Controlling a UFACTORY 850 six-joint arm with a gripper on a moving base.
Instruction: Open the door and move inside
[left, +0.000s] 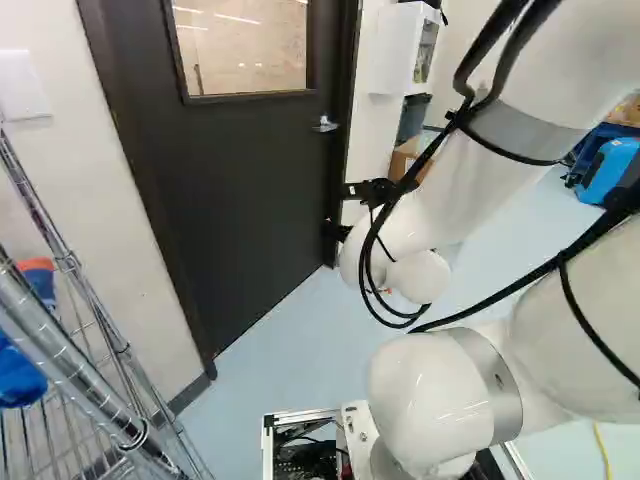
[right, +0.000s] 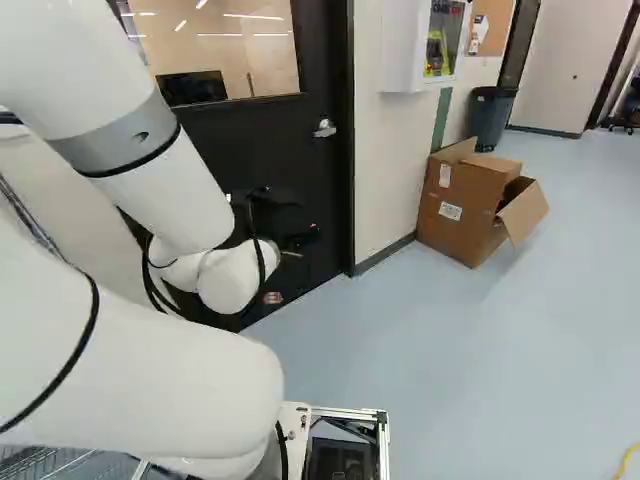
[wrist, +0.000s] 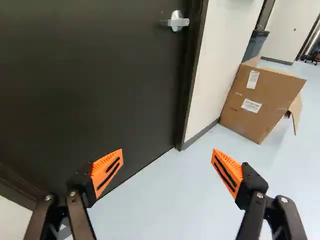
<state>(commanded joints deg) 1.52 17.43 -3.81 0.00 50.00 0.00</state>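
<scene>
The dark door (left: 250, 170) stands closed in its black frame, with a window in its upper part. Its silver lever handle (right: 324, 129) is on the side near the cardboard box. My gripper (left: 375, 190) is in front of the door, lower than the handle, partly hidden by the arm and cables. In the wrist view the gripper (wrist: 167, 167) has its two orange-padded fingers spread wide, nothing between them. Beyond the fingers, the handle (wrist: 177, 21) shows well ahead and apart from them, near the door's edge.
An opened cardboard box (right: 478, 200) sits on the floor by the wall right of the door. A wire rack (left: 110, 340) stands close at the left of the left base view. Beyond the box is a dark bin (right: 490, 115); a white cabinet (right: 424, 45) hangs above.
</scene>
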